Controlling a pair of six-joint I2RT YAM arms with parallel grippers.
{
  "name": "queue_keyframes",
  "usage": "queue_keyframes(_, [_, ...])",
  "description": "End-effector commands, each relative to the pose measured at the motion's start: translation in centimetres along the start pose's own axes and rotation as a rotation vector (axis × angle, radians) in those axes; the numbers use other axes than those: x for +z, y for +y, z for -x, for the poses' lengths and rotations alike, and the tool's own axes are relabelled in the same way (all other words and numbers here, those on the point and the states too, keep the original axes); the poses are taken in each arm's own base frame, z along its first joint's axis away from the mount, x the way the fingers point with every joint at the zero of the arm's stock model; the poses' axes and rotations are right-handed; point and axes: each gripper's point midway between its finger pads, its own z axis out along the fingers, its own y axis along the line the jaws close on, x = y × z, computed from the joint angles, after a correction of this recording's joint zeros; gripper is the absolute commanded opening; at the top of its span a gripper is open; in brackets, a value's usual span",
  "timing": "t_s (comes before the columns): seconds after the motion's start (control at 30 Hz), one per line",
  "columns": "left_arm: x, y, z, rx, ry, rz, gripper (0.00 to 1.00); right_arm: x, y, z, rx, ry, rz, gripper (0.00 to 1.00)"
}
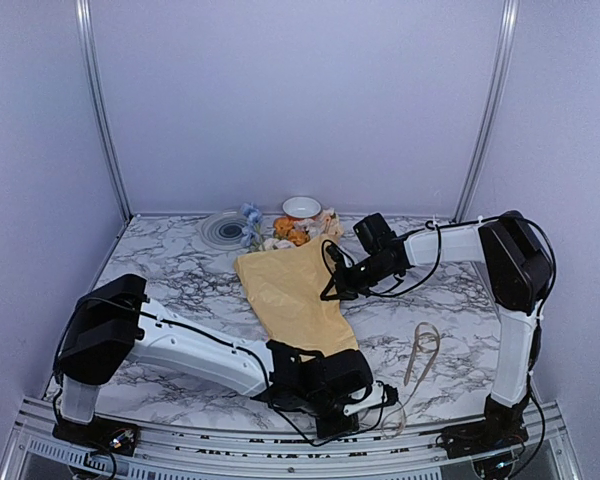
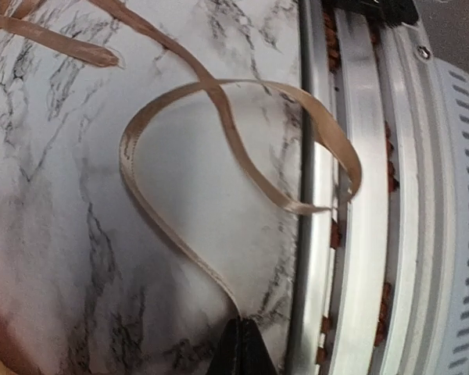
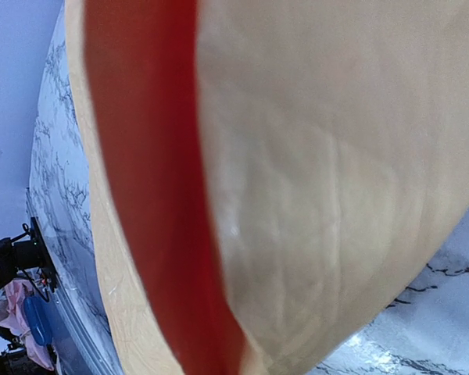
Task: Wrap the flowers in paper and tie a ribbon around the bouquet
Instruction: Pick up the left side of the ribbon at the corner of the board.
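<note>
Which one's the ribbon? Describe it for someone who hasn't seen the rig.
On the marble table, look near the front edge, right of the yellow bouquet. The ribbon is the thin, flat tan strand lying in loops, unlike the round black cables.

I'm seeing the paper (image 3: 336,156) matt and faintly creased, tan outside, red inside. The ribbon (image 2: 258,83) has a soft satin sheen. The tabletop (image 2: 55,234) is glossy, marble-look; the rail (image 2: 363,195) at its near edge is brushed metal.
</note>
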Motion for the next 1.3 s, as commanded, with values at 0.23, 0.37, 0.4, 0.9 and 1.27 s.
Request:
queue_keyframes(0.23, [-6.8,1.5,-12.6,-0.189,0.152,0.101,0.0,-2.7,3.4,2.2,-0.012,-0.063,0.084,0.0])
queue_keyframes(0.37, [-7.8,4.1,-16.8,-0.305,0.207,0.197,0.0,-3.1,3.6,2.3,-0.01,-0.067,0.085,0.0])
queue_keyframes(0.4, [-7.9,4.5,-17.6,-0.329,0.223,0.213,0.0,-3.2,3.8,2.3,-0.009,-0.067,0.088,0.0])
queue_keyframes(0.9, [-9.7,16.7,-23.9,-0.705,0.304,0.509,0.0,-4.9,5.3,3.0,-0.012,-0.077,0.091,0.0])
queue_keyframes(1.27, [-14.0,25.0,-26.7,-0.952,0.233,0.705,0.0,-4.4,4.1,2.4,0.017,-0.066,0.07,0.0])
